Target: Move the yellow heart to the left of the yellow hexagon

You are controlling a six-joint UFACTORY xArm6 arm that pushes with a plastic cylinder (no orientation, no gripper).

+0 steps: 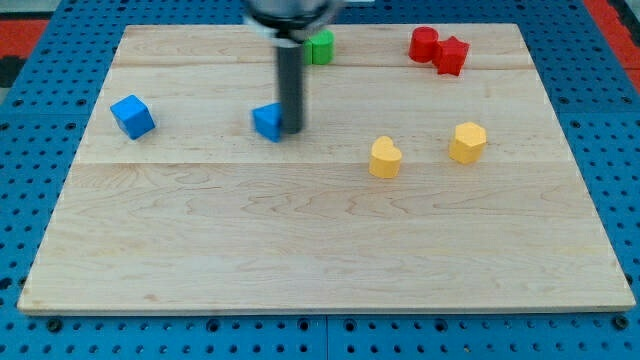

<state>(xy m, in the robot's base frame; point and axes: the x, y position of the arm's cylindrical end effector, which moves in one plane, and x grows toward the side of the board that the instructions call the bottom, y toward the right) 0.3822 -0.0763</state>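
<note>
The yellow heart (385, 158) lies right of the board's middle. The yellow hexagon (467, 142) lies to its right and slightly higher, with a gap of about one block width between them. My tip (291, 129) rests on the board at the upper middle, touching the right side of a blue block (268, 121). The tip is well to the left of the yellow heart and a little above it.
A blue cube (132, 116) sits at the view's left. A green block (320, 47) sits at the top, partly behind the rod. Two red blocks (425, 44) (451, 55) touch at the top right. The wooden board (300, 250) lies on a blue pegboard.
</note>
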